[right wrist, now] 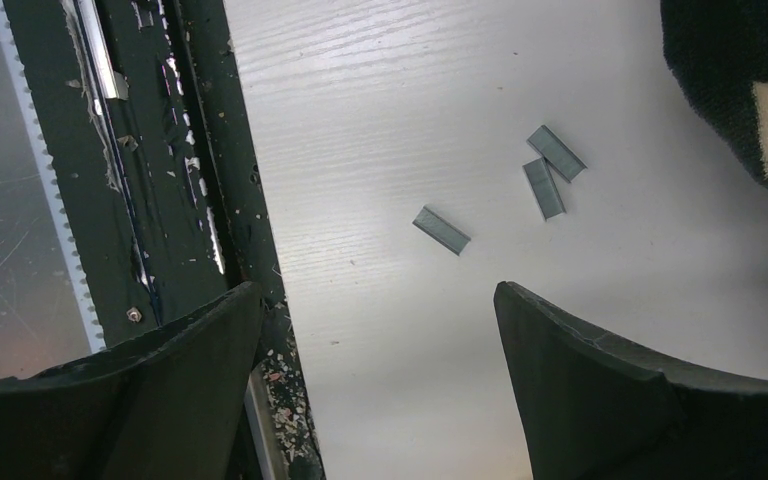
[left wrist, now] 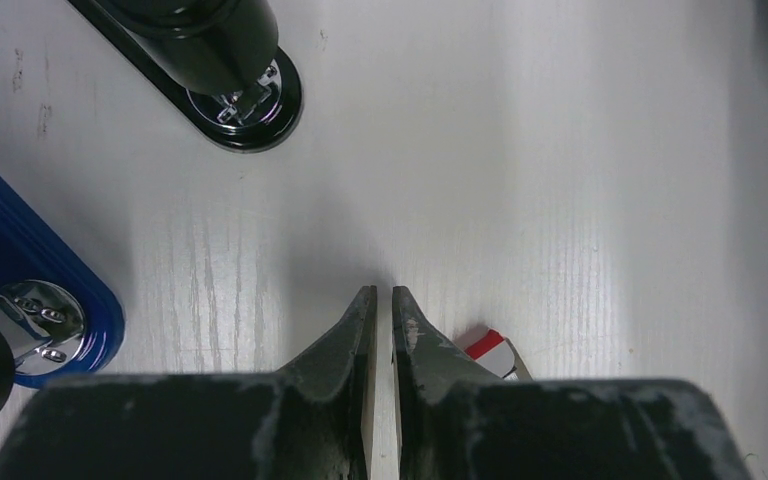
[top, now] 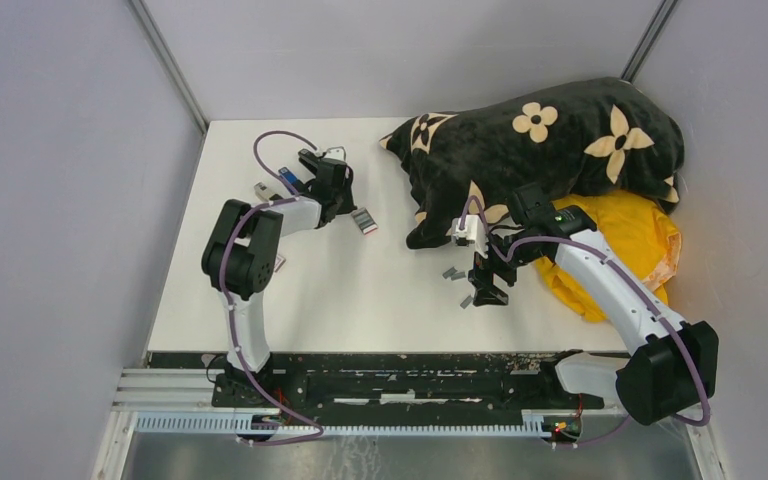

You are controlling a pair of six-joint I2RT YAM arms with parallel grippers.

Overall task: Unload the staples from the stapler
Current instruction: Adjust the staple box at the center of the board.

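White table [top: 360,290]: R gripper [right wrist: 375,290] wide near three staples [right wrist: 441,230], L gripper [left wrist: 382,292] nearly closed, empty.

Dull metal on white grained tabletop

The staples [right wrist: 441,230] lie dull grey and metallic on the table [right wrist: 380,100], matt white with a fine wood grain. The black stapler [left wrist: 210,40] is glossy, its rivet chromed; the blue stapler [left wrist: 0,235] shiny plastic; the left gripper [left wrist: 378,298] scuffed matt black; the blanket [top: 560,140] plush cloth.
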